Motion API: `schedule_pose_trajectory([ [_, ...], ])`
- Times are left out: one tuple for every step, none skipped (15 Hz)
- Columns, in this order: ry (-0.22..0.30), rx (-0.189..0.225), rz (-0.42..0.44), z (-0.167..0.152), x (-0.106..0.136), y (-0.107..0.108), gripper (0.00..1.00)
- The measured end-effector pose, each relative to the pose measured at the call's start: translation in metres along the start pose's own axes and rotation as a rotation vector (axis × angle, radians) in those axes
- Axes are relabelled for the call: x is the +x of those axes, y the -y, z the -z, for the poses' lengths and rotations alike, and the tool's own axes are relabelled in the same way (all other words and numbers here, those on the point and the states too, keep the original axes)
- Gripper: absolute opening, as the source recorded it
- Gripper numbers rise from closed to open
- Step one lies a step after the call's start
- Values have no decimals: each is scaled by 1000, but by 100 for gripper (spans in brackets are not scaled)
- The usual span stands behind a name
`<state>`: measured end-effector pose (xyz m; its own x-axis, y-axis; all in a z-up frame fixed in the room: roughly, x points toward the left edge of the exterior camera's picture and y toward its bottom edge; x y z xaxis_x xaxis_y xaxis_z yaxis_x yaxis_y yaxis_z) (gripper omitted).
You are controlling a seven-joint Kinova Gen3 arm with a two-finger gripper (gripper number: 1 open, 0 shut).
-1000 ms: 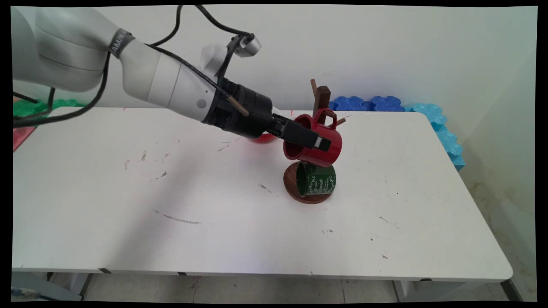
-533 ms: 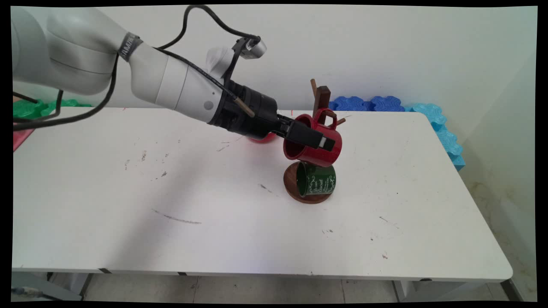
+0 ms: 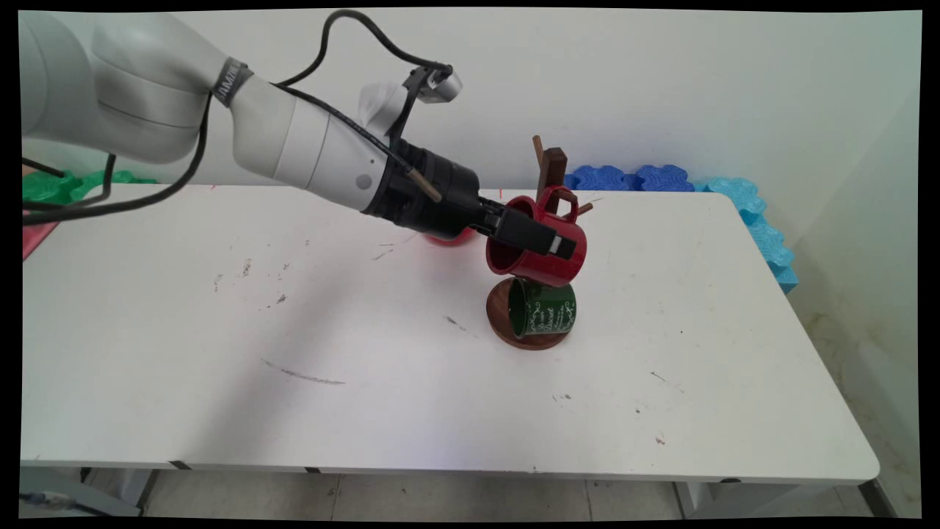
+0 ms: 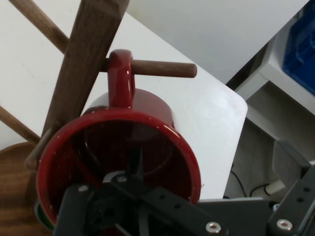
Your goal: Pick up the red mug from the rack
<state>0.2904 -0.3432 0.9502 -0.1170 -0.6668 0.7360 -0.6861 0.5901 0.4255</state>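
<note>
Red mug (image 3: 540,253) in gripper (image 3: 530,236) grasp

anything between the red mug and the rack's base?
Yes: a green mug hangs on the wooden mug rack directly under the red mug, above the round base. Main view shows it.
</note>
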Motion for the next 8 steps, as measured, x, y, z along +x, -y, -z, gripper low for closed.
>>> schedule_pose_trajectory([
  [0,1,0,-1,0,0,100],
  [1,3,0,-1,0,0,100],
  [1,5,0,-2,0,1,100],
  [2,6,0,-2,0,1,100],
  [3,8,0,-2,0,1,100],
  [4,9,0,-2,1,1,0],
  [4,10,0,-2,1,2,0],
  [4,10,0,-3,2,2,0],
])
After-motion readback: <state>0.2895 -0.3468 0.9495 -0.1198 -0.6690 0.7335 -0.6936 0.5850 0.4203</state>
